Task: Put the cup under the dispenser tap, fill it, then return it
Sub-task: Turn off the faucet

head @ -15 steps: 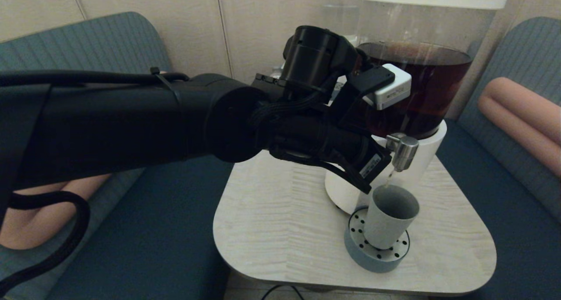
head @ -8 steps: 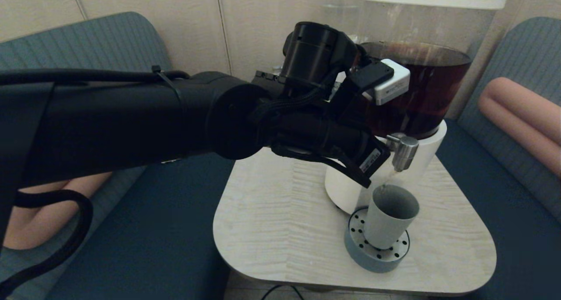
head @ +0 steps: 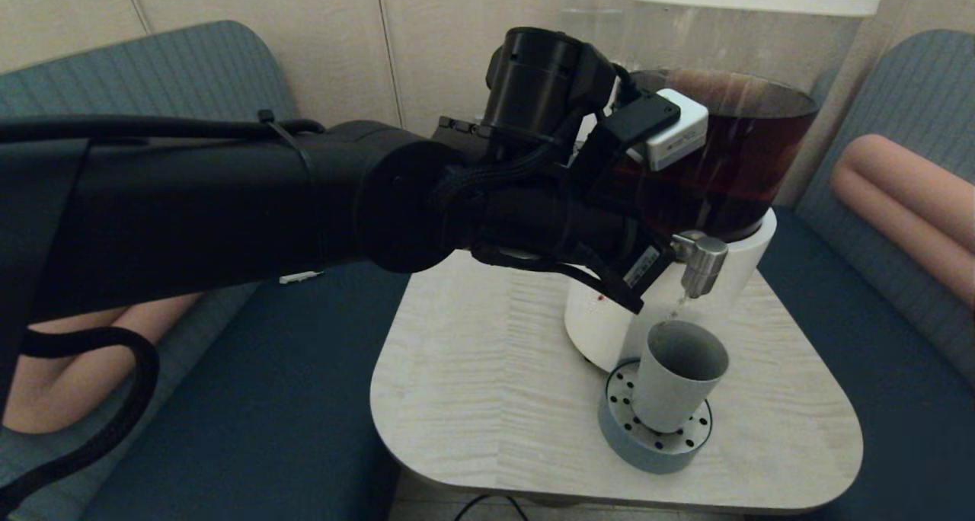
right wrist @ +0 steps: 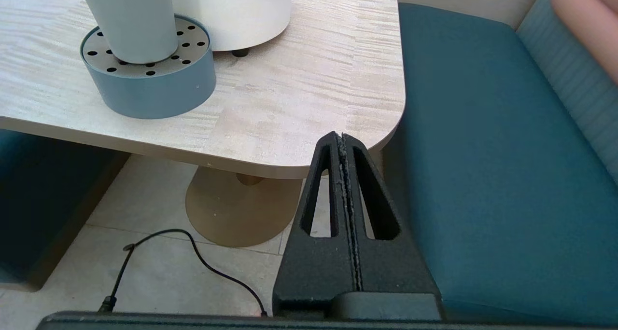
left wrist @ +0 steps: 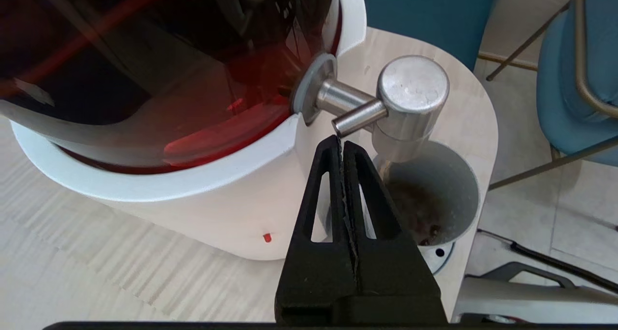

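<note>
1. The left gripper (left wrist: 342,144) had its two black fingers pressed flat together, with nothing between them.
2. Its tip was just under the small metal lever (left wrist: 358,118) that sticks out of the dispenser tap (left wrist: 408,103); I could not tell if tip and lever really touched.
3. Just beyond the tip and lower stood the cup (head: 678,384), upright under the tap.
4. A thin stream of liquid fell from the tap (head: 701,262) into the cup, and a little brown liquid lay at the bottom of the cup (left wrist: 434,199).
5. The cup stood on the round drip tray (head: 647,445) with holes in its top.
6. Behind the gripper rose the white base (left wrist: 193,209) of the dispenser, and above it the clear tank (head: 731,140) with dark brown liquid.
7. All this stood on a light wooden table (head: 495,384) between blue benches (head: 251,399).
8. The right gripper (right wrist: 342,142) was clenched on nothing too; it hung low beside the table corner (right wrist: 367,103), over the floor and the blue seat (right wrist: 483,175), well apart from the cup (right wrist: 130,21).
</note>
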`<state>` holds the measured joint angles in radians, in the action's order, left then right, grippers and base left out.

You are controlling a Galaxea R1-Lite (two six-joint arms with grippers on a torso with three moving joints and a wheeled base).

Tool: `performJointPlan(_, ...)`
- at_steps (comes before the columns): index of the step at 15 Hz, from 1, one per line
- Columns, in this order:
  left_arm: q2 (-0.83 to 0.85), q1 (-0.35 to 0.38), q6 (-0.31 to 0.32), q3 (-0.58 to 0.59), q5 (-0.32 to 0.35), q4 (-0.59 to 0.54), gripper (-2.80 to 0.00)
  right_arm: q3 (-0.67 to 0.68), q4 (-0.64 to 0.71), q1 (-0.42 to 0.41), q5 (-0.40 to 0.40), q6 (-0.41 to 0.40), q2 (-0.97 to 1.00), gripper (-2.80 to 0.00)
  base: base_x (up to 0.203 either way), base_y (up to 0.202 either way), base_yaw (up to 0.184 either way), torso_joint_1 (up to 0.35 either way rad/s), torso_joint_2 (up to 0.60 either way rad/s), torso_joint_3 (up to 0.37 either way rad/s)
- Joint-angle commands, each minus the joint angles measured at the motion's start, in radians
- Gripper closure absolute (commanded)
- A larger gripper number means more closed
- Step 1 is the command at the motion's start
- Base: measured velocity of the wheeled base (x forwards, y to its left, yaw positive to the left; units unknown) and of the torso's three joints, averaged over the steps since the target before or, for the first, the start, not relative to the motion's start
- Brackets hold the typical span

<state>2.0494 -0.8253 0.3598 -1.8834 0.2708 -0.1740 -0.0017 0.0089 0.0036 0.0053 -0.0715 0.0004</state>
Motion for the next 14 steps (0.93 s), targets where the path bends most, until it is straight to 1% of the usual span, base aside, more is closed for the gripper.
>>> performJointPlan(1,-0.001,0.000,0.002,0.000,0.002,0.004,0.00,0.000,0.000,0.001,0.001,-0.001,-0.002,0.00,0.000,0.000,0.000,0.000,0.00,0.000)
performJointPlan(14,0.025,0.000,0.005,-0.010,0.001,0.074,0.00,0.000,-0.001,0.001,0.001,-0.001,-0.002,0.00,0.000,0.000,0.000,0.000,0.00,0.000)
